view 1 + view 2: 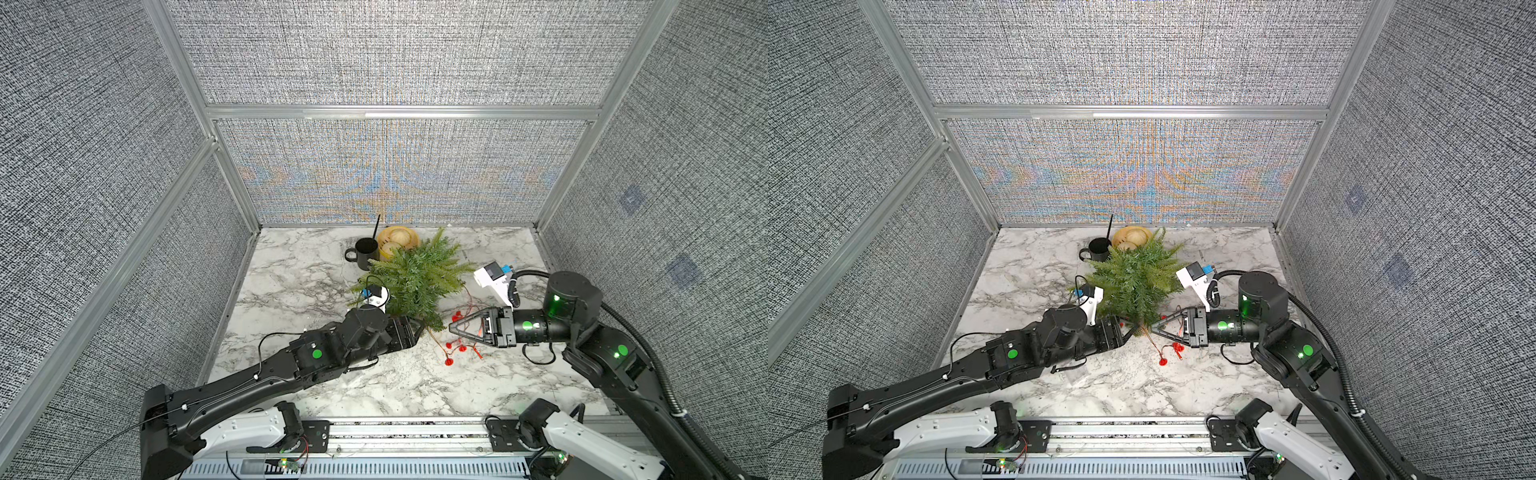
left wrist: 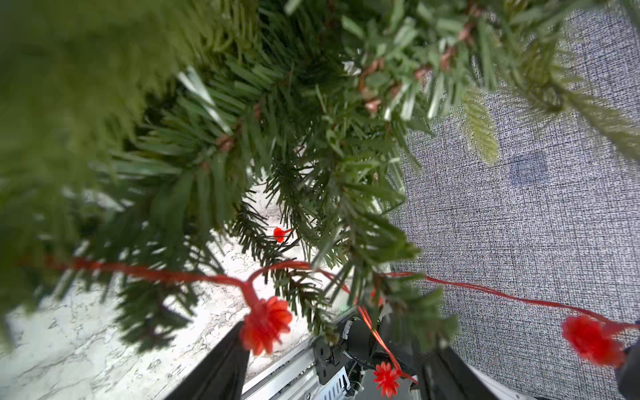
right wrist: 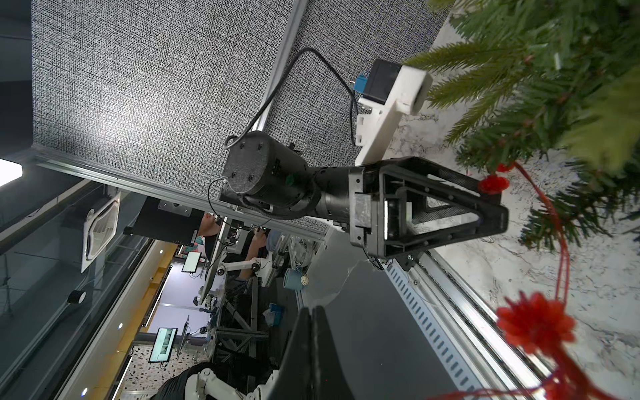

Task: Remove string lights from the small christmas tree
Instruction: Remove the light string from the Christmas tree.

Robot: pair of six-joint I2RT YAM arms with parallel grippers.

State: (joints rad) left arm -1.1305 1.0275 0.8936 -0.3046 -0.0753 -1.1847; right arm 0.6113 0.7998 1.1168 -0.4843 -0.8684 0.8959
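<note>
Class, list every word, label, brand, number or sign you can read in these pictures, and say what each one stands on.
No text can be read in any view.
The monitor screens in the room behind, right wrist view: too small to read.
The mug, the tree and the string lights: no lettering shows.

Glossy marbled table [image 1: 291, 270], seemingly plastic tree [image 1: 415, 278]

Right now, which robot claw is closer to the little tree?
Left. The left gripper is in among the small christmas tree's low fronds, some between its open fingers. The right gripper, shut, has its tip just outside them.
</note>
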